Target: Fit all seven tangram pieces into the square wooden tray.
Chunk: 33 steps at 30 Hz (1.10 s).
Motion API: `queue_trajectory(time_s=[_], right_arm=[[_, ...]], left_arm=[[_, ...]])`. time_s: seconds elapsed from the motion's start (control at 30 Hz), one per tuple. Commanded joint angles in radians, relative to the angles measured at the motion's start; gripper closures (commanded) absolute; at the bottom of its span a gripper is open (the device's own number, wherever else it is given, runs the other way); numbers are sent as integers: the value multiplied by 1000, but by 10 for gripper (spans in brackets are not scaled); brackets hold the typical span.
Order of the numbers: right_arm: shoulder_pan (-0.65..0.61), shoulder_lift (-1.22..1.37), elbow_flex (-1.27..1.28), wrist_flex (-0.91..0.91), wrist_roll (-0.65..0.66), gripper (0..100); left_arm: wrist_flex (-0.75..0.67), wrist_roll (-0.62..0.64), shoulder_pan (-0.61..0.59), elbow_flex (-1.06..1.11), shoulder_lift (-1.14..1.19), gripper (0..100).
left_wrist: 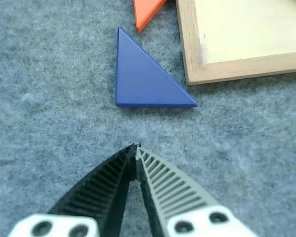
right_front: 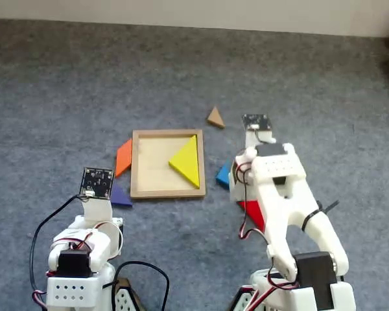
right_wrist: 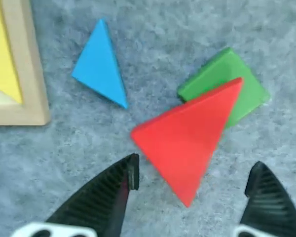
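right end effector (right_wrist: 195,173), spread apart, straddles the red triangle (right_wrist: 187,143) overlapping the green piece (right_wrist: 222,74) beyond; closing may skid it. left end effector (left_wrist: 136,150) is pinched together.

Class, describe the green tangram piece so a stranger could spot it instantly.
Start at the square wooden tray, then cross the light-blue triangle beside it. Beyond lies the green piece, the only four-sided block there, partly under the red triangle.

The tabletop (right_front: 65,84) is covered in grey, fuzzy felt, mottled light and dark. Along its far side runs a pale strip (right_front: 246,16) — wall or bare edge, hard to tell.
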Motion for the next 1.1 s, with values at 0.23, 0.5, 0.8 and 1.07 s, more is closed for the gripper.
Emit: queue_trajectory(time_s=[0.23,0.5,0.8,1.07], right_arm=[[7,-7,47,-108,-8,737],[7,79,41,-107,-8,739],[15,168,-48,-64,-8,808],[-38,-5,-48,-64,2,971]], left_arm=[[3,-6,-10,19,-16,992],[3,-6,-10,19,-16,992],[3,-6,-10,19,-16,992],[3,-6,-10,19,-16,992]])
